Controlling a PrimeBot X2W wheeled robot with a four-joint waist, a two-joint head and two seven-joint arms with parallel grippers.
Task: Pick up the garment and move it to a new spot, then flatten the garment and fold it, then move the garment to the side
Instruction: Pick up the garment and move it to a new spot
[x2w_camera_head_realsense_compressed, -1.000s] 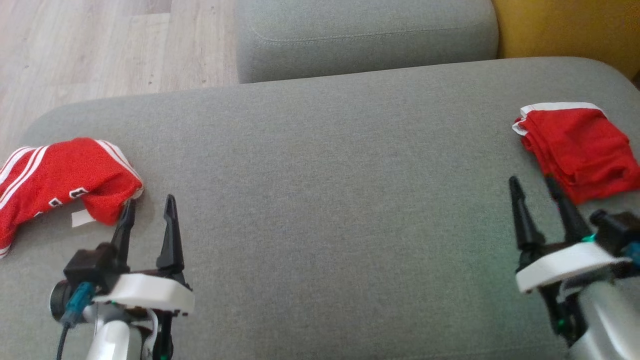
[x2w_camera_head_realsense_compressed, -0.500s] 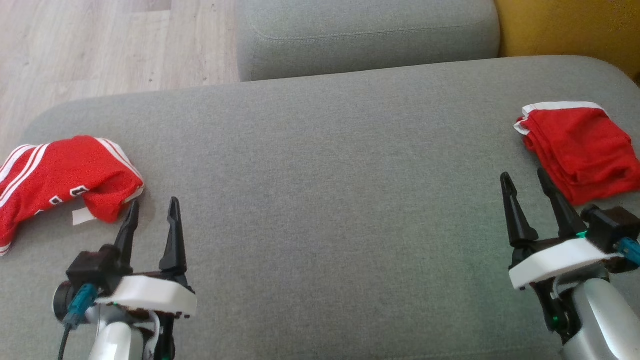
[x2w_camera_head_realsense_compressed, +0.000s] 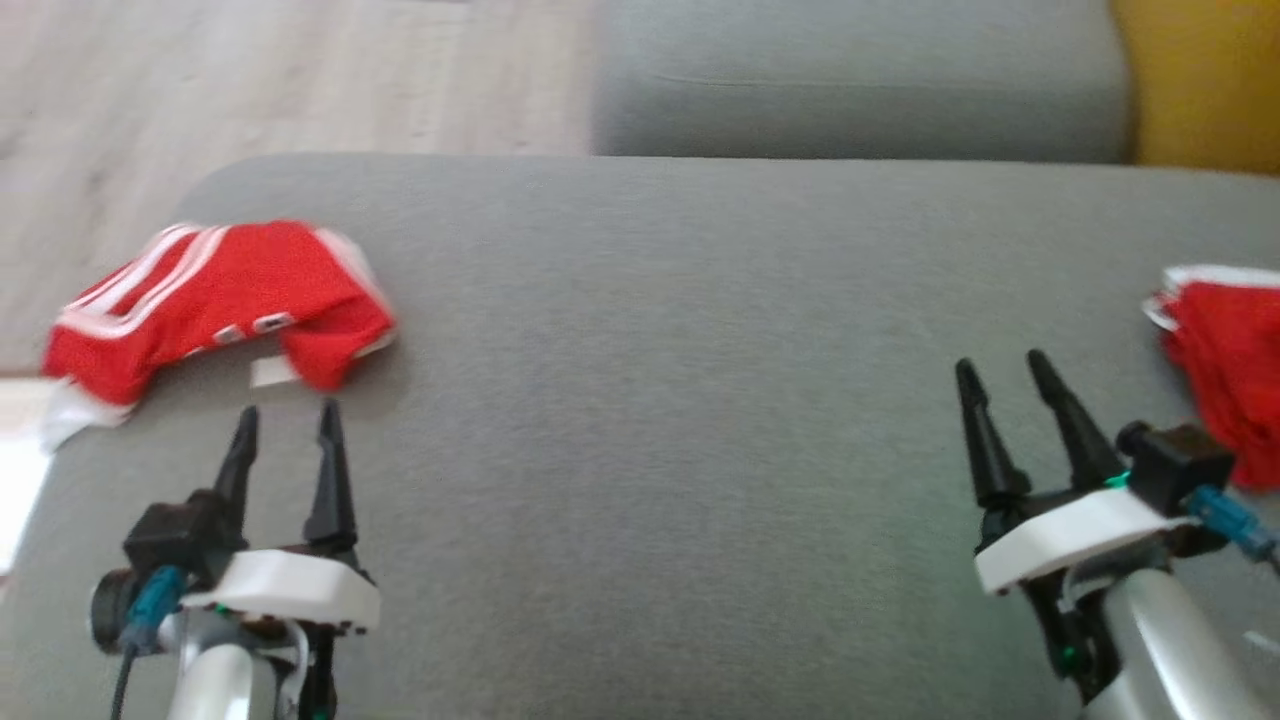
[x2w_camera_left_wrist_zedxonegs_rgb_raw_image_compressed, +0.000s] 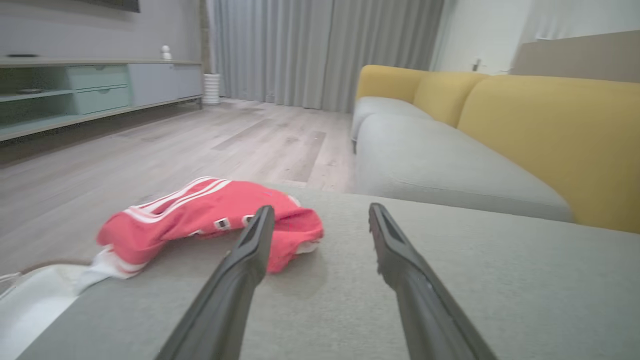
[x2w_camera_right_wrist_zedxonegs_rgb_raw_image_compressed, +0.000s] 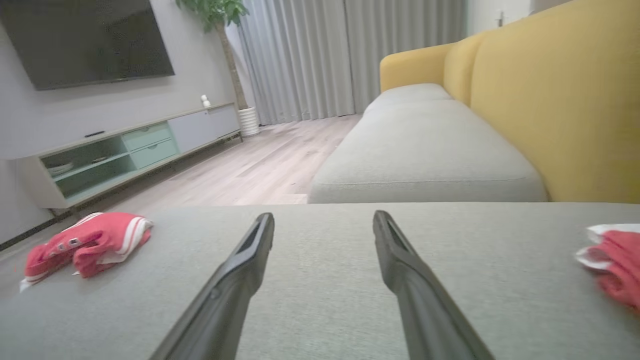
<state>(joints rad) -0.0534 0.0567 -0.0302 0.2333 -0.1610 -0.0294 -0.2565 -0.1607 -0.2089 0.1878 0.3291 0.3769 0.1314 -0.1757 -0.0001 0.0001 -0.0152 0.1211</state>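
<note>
The garment (x2w_camera_head_realsense_compressed: 225, 300), a red jersey with white stripes, lies crumpled at the left end of the grey cushion (x2w_camera_head_realsense_compressed: 660, 330), partly hanging over its edge. My left gripper (x2w_camera_head_realsense_compressed: 285, 415) hovers open just in front of the jersey, empty. From the left wrist the garment (x2w_camera_left_wrist_zedxonegs_rgb_raw_image_compressed: 200, 220) sits ahead and to the left of the spread fingers (x2w_camera_left_wrist_zedxonegs_rgb_raw_image_compressed: 250, 245). My right gripper (x2w_camera_head_realsense_compressed: 1000, 370) stands open and empty near the right end. The right wrist view has the garment (x2w_camera_right_wrist_zedxonegs_rgb_raw_image_compressed: 87, 242) far off to the left.
A folded red cloth stack with a white edge (x2w_camera_head_realsense_compressed: 1225, 350) lies at the right end of the cushion. Behind is another grey seat (x2w_camera_head_realsense_compressed: 860, 80) with a yellow backrest (x2w_camera_head_realsense_compressed: 1200, 80). Wooden floor (x2w_camera_head_realsense_compressed: 300, 80) lies beyond the left edge.
The head camera has turned left, so the whole picture has shifted right. Both grippers stay open; the left one now sits a little back from the jersey.
</note>
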